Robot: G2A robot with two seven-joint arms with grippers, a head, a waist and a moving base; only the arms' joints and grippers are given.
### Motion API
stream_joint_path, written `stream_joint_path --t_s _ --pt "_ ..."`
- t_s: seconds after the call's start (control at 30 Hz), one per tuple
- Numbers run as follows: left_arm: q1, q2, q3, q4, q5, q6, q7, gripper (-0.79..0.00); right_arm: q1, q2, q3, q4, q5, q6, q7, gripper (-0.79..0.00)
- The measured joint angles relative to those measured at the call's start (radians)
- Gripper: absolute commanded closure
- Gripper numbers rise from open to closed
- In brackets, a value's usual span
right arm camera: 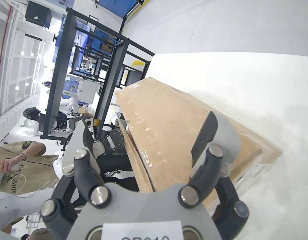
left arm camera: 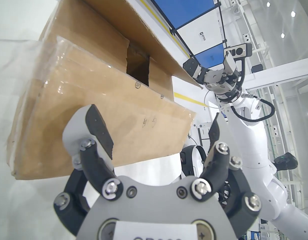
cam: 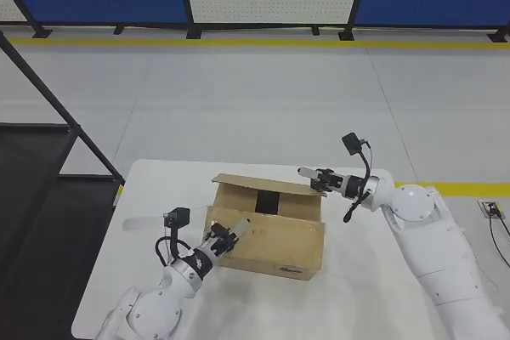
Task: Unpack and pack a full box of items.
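The cardboard box (cam: 276, 242) sits mid-surface (cam: 357, 289), its top flaps only partly parted. Repacking looks nearly done, with the flaps being folded shut. Left pincer (left arm camera: 154, 111) at the near flap and right pincer (right arm camera: 147, 118) at a far corner both gape wide, holding nothing.

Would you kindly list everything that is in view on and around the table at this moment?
cardboard box: one, brown, middle of the table, top flaps partly open.
table: one, white, under the box.
metal frame: one, black, on the floor beside the table.
floor stripes: two, yellow, beyond the table.
left claw: one, black and white, open, at the box's near flap.
right claw: one, black and white, open, at the box's far corner.
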Motion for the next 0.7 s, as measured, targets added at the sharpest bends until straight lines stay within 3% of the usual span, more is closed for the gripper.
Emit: stream_joint_path --t_s 0.33,0.7 --pt "-0.024 -0.009 0.035 0.009 0.033 0.015 -0.005 -0.785 -0.03 0.012 0.02 -0.067 0.104 0.187 0.146 -0.785" --pt "-0.073 -0.024 0.075 0.054 0.04 0.036 -0.004 -0.785 -0.017 0.02 0.03 -0.015 0.228 0.247 0.285 -0.785"
